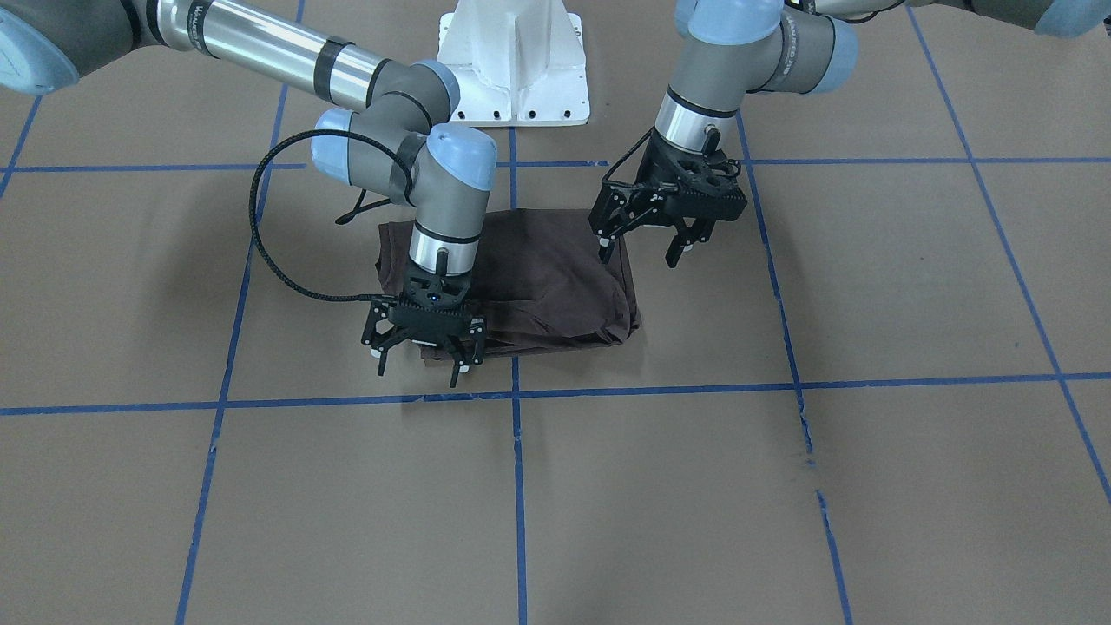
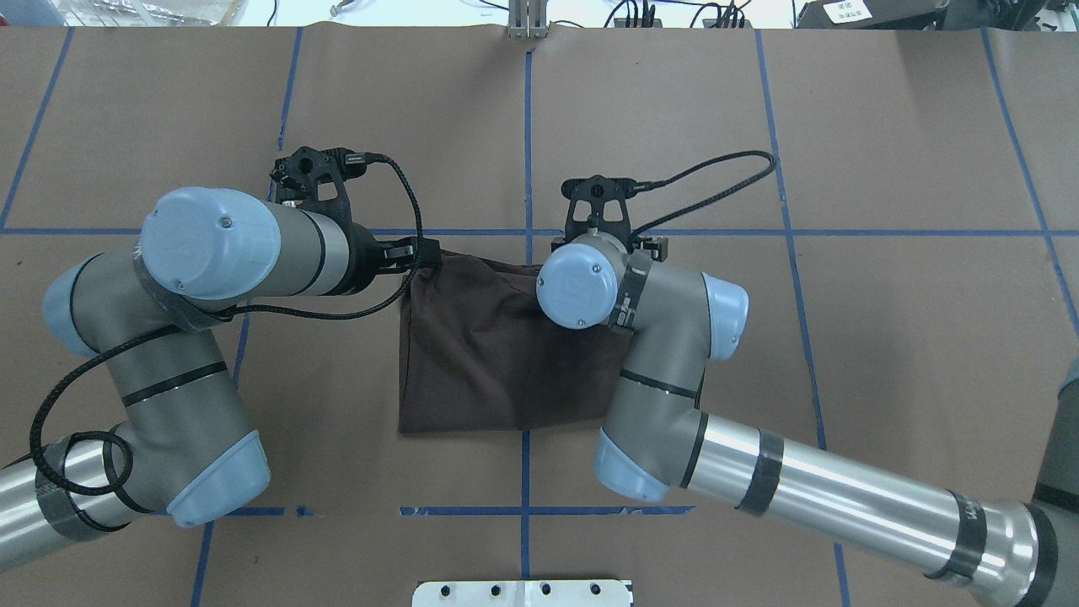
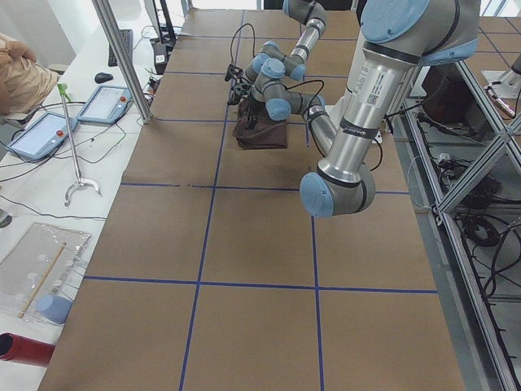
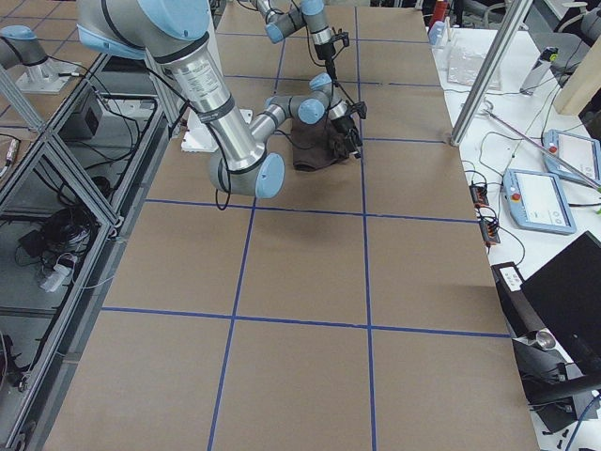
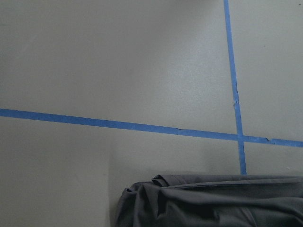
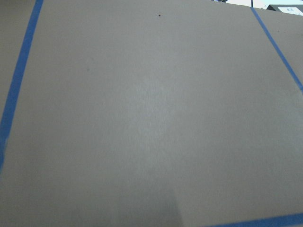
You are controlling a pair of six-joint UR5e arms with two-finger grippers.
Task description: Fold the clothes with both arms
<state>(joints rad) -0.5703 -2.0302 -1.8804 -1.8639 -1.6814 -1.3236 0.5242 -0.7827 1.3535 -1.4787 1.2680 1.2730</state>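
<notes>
The dark brown T-shirt (image 1: pixel 555 273) lies folded into a compact rectangle on the brown paper near the table's middle; it also shows in the overhead view (image 2: pixel 497 354). My left gripper (image 1: pixel 642 252) is open and empty, hovering at the shirt's corner on the robot's left (image 2: pixel 419 253). My right gripper (image 1: pixel 417 369) is open and empty, just above the shirt's front corner on the other side; in the overhead view my wrist hides it. The left wrist view shows the shirt's bunched folded edge (image 5: pixel 213 201). The right wrist view shows only paper and tape.
Blue tape lines (image 1: pixel 517 395) grid the paper-covered table. The white base pedestal (image 1: pixel 514 61) stands behind the shirt. Benches with teach tablets (image 3: pixel 41 134) and cables run along the operators' side, and a metal post (image 3: pixel 122 61) stands at that table edge.
</notes>
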